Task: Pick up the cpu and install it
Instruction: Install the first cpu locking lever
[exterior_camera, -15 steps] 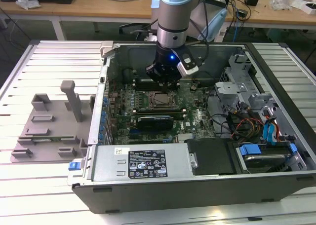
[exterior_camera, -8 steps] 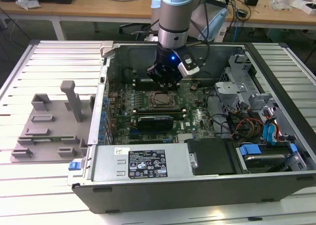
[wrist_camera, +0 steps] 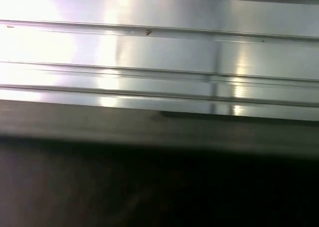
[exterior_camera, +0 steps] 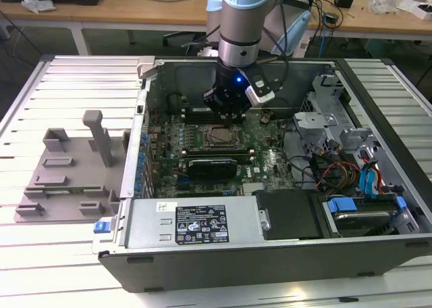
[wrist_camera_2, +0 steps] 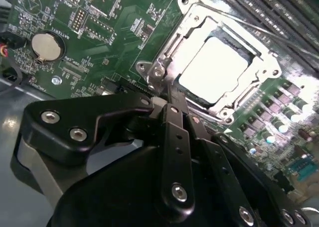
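Observation:
The cpu [wrist_camera_2: 213, 67], a flat square chip with a bright silver top, lies inside the metal socket frame [wrist_camera_2: 164, 48] on the green motherboard [wrist_camera_2: 99, 18] in the second wrist view. My gripper [wrist_camera_2: 170, 93] hangs just above the board with its black fingers [wrist_camera_2: 175, 118] pressed together, holding nothing. Their tips sit at the corner of the frame, beside the chip and apart from its top. In the exterior view the gripper [exterior_camera: 226, 113] hovers low inside the open computer case [exterior_camera: 270, 240], right over the socket [exterior_camera: 217, 137].
A grey plastic fixture [exterior_camera: 67, 166] with upright posts stands on the slatted table at the exterior view's left. Inside the case are a drive cage with cables [exterior_camera: 351, 166] and a black cover [exterior_camera: 290, 213]. A coin battery [wrist_camera_2: 47, 45] sits on the board.

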Controlling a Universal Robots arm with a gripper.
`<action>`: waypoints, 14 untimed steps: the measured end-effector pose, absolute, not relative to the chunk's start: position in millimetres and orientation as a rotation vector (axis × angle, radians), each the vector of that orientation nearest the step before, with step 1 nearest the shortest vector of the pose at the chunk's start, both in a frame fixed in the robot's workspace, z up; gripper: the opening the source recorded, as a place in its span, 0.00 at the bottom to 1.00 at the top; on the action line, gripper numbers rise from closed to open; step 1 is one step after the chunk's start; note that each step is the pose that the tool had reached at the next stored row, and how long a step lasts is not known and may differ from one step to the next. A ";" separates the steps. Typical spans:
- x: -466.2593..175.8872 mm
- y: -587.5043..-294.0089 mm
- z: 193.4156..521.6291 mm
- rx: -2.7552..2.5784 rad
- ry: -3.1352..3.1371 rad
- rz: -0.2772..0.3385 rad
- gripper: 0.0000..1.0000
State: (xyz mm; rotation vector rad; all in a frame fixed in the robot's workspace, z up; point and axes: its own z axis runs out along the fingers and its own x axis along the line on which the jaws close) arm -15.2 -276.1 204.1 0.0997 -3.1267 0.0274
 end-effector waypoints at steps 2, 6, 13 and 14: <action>-16.0 -287.0 214.4 0.099 -3.126 0.053 0.11; -16.3 -300.0 214.5 0.099 -3.126 0.053 0.11; -16.5 -310.5 216.1 0.099 -3.126 0.056 0.11; -16.5 -310.5 217.7 0.099 -3.126 0.056 0.11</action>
